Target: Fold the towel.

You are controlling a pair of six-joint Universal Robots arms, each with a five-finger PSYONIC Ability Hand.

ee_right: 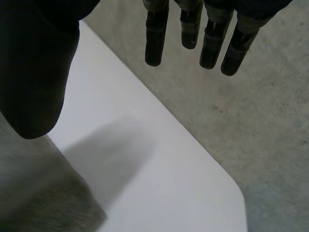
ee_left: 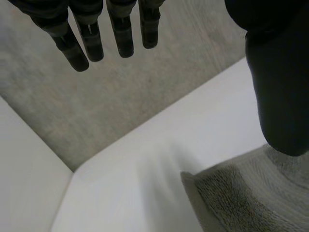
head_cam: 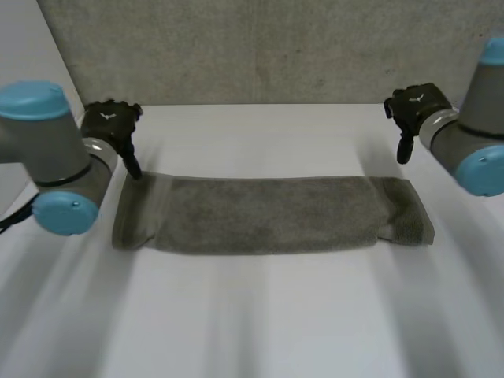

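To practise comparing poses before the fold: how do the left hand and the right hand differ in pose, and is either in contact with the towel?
The left hand has its thumb tip above the towel at its far left corner, not touching it; the right hand hangs its thumb short of the towel, not touching it. The left hand sits right at the towel's edge, the right hand farther back from it. Both are open, fingers straight, holding nothing.
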